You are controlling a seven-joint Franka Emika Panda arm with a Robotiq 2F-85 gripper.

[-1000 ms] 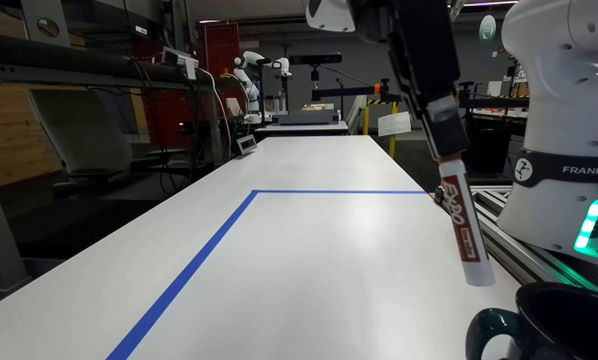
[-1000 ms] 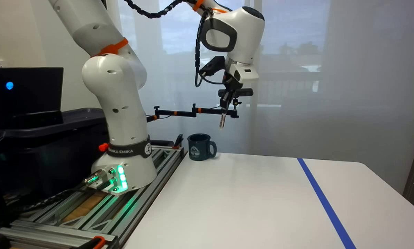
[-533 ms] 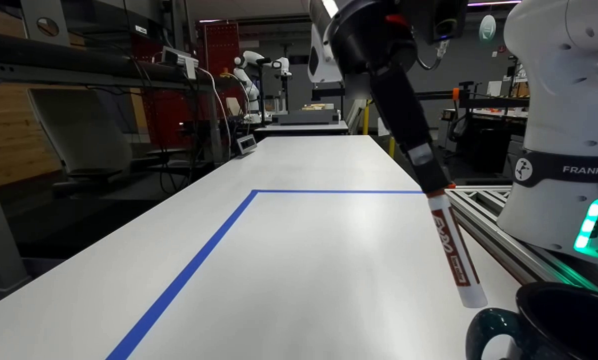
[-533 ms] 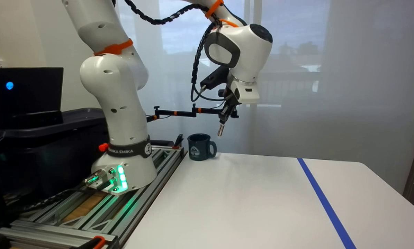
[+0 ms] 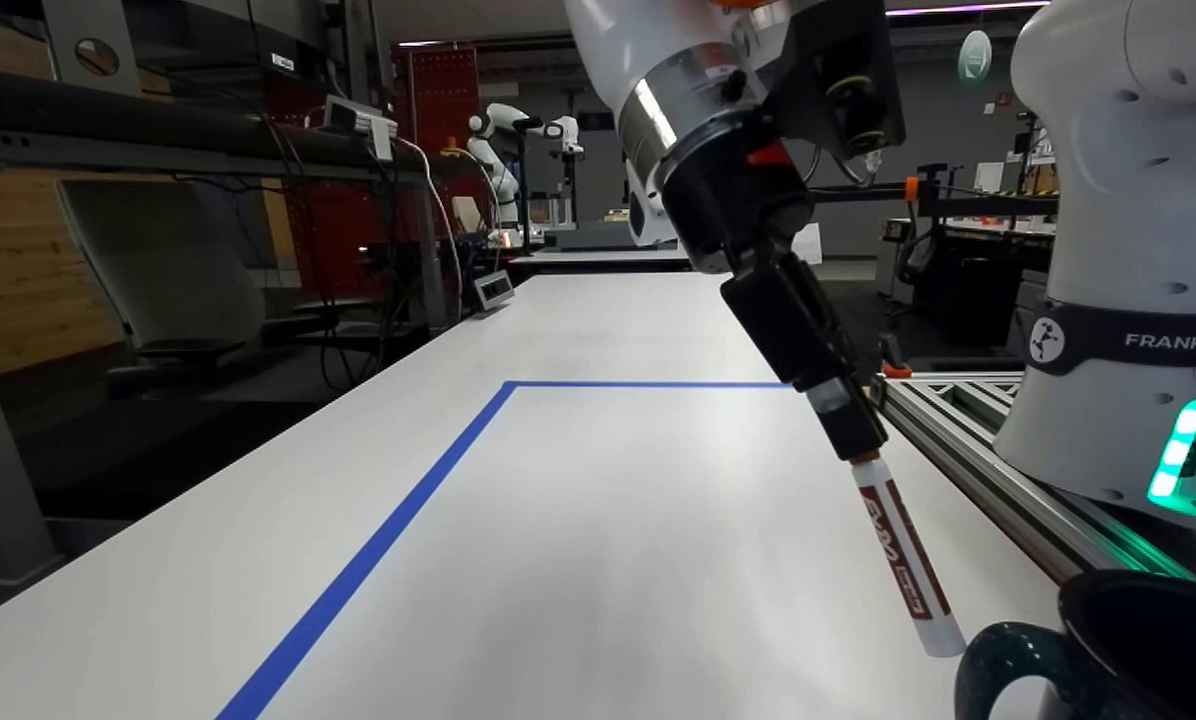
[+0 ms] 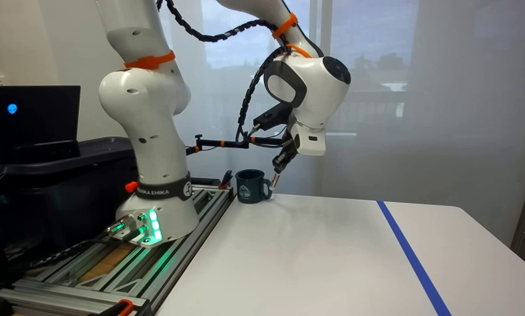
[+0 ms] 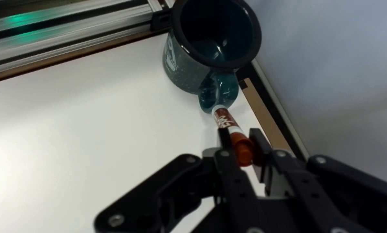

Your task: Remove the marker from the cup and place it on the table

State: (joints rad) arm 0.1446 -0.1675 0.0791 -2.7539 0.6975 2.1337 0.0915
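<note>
The wrist view shows my pincer [image 7: 239, 134] narrowed to the width of the marker [image 7: 228, 122], its fingers [image 7: 224, 138] pressing either side of the orange-brown cap [image 7: 243, 151]. The marker is out of the cup [image 7: 187, 73] and hangs ahead of the pincer, slanting down and away; I take the step in hand to be lowering it onto the table [image 7: 93, 123].

What worries me is the cup, just ahead of the fingers. The marker's free end overlaps the handle [image 7: 229, 92] from here, and in both exterior views it sits at or just beside it; I can't tell whether they touch. If I go forward, I expect to shove the cup toward the metal rail [image 7: 77, 30] beyond it, or poke the marker into the loop of the handle. A snag there, followed by a pull back, could draw the marker out of its cap, since only the cap end is gripped. Moving off from the cup, toward the blue tape [image 5: 382, 535] seen in an exterior view, would spare me that.

Letting go is the other trouble. At this slant the marker would likely topple and roll, perhaps toward the tan strip [image 7: 265, 113] just beside the pincer, where the table's white top stops. Nor can I judge the height under the free end, so pressing down blind could swivel it in the fingers.
</note>
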